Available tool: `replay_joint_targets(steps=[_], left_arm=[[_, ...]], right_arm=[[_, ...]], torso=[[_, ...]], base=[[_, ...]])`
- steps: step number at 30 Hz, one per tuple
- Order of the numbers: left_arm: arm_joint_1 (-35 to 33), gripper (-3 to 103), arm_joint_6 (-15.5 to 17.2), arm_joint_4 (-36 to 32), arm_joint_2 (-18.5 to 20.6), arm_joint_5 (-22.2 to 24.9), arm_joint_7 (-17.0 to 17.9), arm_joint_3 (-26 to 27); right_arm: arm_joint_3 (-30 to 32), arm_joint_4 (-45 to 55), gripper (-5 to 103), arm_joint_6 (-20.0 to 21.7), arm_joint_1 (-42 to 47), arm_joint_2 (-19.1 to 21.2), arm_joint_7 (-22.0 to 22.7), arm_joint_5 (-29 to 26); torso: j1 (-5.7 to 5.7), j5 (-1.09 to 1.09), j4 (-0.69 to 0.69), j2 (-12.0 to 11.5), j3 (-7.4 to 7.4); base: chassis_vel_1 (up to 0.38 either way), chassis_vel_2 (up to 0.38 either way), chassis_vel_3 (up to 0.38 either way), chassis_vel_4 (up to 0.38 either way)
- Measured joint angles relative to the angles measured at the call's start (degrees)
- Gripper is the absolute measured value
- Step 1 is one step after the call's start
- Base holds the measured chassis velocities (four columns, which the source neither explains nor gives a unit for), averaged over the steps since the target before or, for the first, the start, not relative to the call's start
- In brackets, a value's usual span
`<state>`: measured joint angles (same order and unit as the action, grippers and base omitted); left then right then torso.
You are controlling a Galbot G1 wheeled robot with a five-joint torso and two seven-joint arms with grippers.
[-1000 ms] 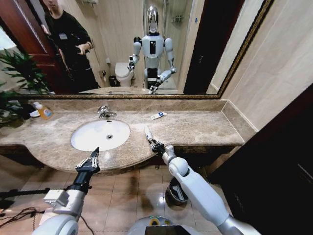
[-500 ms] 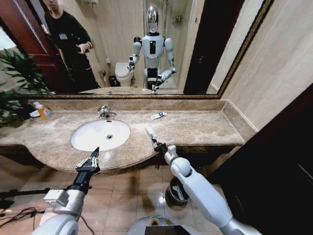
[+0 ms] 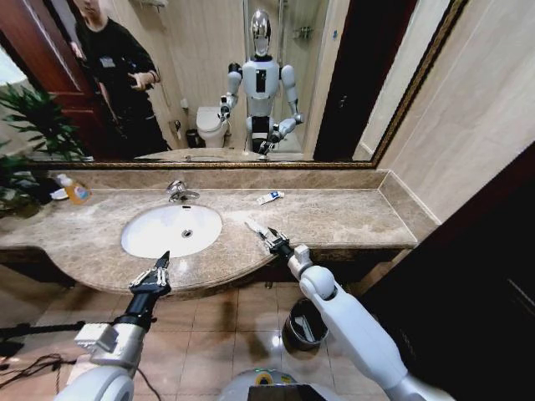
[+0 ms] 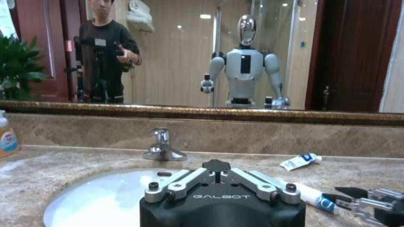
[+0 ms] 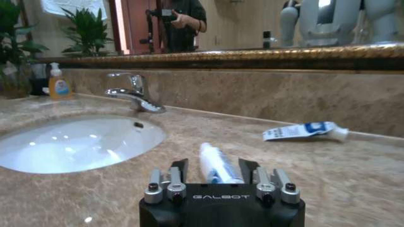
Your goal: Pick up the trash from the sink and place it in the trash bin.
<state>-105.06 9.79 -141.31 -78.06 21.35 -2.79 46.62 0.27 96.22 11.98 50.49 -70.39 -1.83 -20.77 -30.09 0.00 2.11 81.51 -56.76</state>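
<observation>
Left gripper hovers at the counter's front edge before the white sink, fingers parted, empty. Right gripper is open around one end of a white toothpaste tube just right of the basin; the tube's long axis runs straight out from the claw, toward the mirror. A second tube lies beyond, near the backsplash. Trash bin stands on the floor below the right arm. The right wrist view shows the jaws parted around the tube.

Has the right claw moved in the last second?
Yes. The right claw, open around a white tube, has shifted to the robot's right, away from the sink, over the counter.
</observation>
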Motion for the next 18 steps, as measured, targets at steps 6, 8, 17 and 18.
replay_joint_targets(steps=[6, 8, 17, 18], left_arm=[[0.0, 0, 0.0, 0.0, 0.0, 0.0, 0.0, 0.0], [0.0, 0, 0.0, 0.0, 0.0, 0.0, 0.0, 0.0], [0.0, 0, 0.0, 0.0, 0.0, 0.0, 0.0, 0.0], [0.0, 0, 0.0, 0.0, 0.0, 0.0, 0.0, 0.0]], right_arm=[[-1.5, -2.9, 74, 0.6, -2.1, -1.2, 0.1, -0.7], [-1.5, -3.4, 74, 0.6, -2.4, -1.3, 0.1, -0.8], [-1.4, -6.3, 69, 0.5, -4.0, -1.4, 0.0, -1.1], [-1.4, -6.3, 69, 0.5, -4.0, -1.4, 0.0, -1.1]], torso=[[0.0, 0.0, 0.0, 0.0, 0.0], [0.0, 0.0, 0.0, 0.0, 0.0], [0.0, 0.0, 0.0, 0.0, 0.0], [0.0, 0.0, 0.0, 0.0, 0.0]], base=[[0.0, 0.0, 0.0, 0.0], [0.0, 0.0, 0.0, 0.0], [0.0, 0.0, 0.0, 0.0], [0.0, 0.0, 0.0, 0.0]])
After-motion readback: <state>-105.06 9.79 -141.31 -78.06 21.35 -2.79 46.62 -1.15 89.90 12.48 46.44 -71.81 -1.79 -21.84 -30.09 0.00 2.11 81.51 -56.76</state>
